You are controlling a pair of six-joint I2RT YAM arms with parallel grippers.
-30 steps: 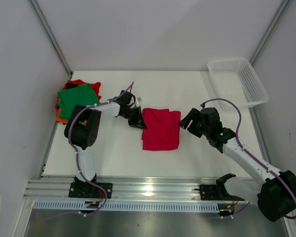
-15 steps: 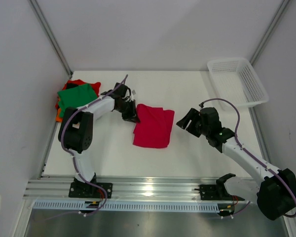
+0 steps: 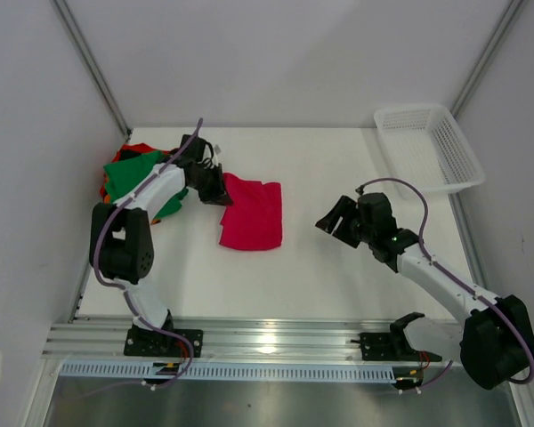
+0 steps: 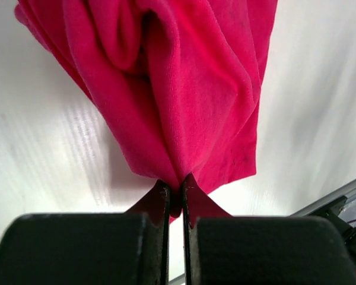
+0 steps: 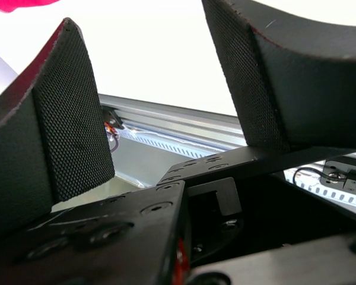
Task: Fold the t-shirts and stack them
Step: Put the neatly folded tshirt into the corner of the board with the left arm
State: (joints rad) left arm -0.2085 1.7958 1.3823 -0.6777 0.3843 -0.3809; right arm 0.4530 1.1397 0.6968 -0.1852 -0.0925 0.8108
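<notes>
Two left gripper (image 4: 174, 195) fingers (image 4: 149, 206) pinch the crimson t-shirt (image 4: 184, 89) at its edge.

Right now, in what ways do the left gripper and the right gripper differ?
The left gripper is shut on an edge of the crimson t-shirt; the right gripper is open and holds nothing. The left gripper is near the stack of t-shirts; the right gripper is over bare table. Both are black.

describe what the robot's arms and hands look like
The left arm and right arm have white links, black joints and a loose purple cable. The left hand and right hand are black with two fingers; the right's pads are mesh-textured. A green light glows on the right arm.
</notes>
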